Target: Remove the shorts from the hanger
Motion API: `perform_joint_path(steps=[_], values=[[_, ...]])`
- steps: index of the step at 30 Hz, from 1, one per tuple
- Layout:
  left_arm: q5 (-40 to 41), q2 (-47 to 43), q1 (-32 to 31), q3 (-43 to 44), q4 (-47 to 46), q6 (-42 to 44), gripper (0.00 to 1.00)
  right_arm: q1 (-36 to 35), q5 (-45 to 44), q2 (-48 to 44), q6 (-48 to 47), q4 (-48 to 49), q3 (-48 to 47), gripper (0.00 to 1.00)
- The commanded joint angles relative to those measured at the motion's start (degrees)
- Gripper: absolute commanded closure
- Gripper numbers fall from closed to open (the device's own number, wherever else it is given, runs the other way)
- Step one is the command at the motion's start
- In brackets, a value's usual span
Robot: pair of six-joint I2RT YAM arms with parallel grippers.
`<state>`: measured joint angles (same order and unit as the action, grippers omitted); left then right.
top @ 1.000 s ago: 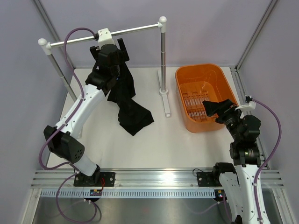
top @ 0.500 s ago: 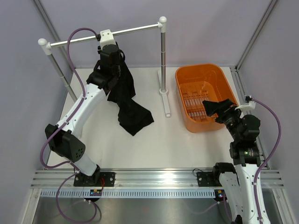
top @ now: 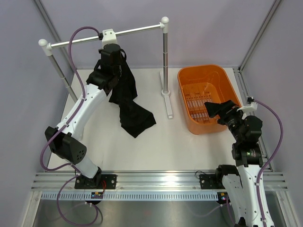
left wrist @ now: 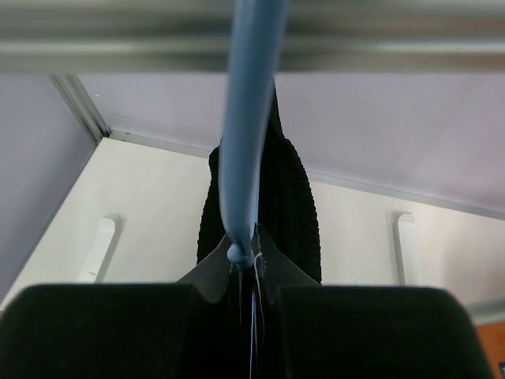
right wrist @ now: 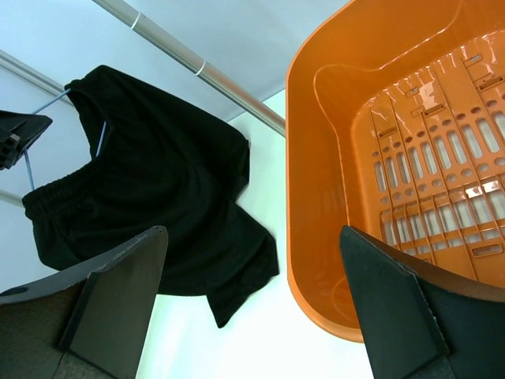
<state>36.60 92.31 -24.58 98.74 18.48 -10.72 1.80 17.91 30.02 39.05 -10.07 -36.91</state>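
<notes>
Aloft, left pincer [left wrist: 246,267] tight on thin blue wire hanger [left wrist: 245,142]; right pincer [right wrist: 252,237] agape.

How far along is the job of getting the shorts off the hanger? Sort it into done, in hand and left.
Done: the left gripper is at the hanger, seemingly pinched shut on its blue wire under the rail. In hand: that grip only; the shorts hang on the hanger. Left: pulling the shorts free; the right gripper hovers open by the orange tub, not helping yet.
</notes>
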Motion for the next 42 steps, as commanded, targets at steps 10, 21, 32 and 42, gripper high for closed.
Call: perform_joint_path(steps=[10,21,32,42], values=[[-9.87,-1.7,0.06,23.42,17.97,2.29,1.0,-0.4,1.78,1.27,-2.92,2.6,-0.1,0.0],[-24.28,-8.55,-0.03,11.93,23.35,0.18,1.0,-0.4,4.41,1.97,-5.38,2.94,-0.36,0.01],[-33.09,-20.05,-7.31,-8.2,20.19,1.14,1.0,-13.38,5.58,13.22,-12.15,-2.41,-9.14,0.08],[-34.23,-29.2,-13.48,-21.74,16.85,0.44,1.0,-36.15,-9.73,25.69,-10.84,-4.17,-18.37,0.14]])
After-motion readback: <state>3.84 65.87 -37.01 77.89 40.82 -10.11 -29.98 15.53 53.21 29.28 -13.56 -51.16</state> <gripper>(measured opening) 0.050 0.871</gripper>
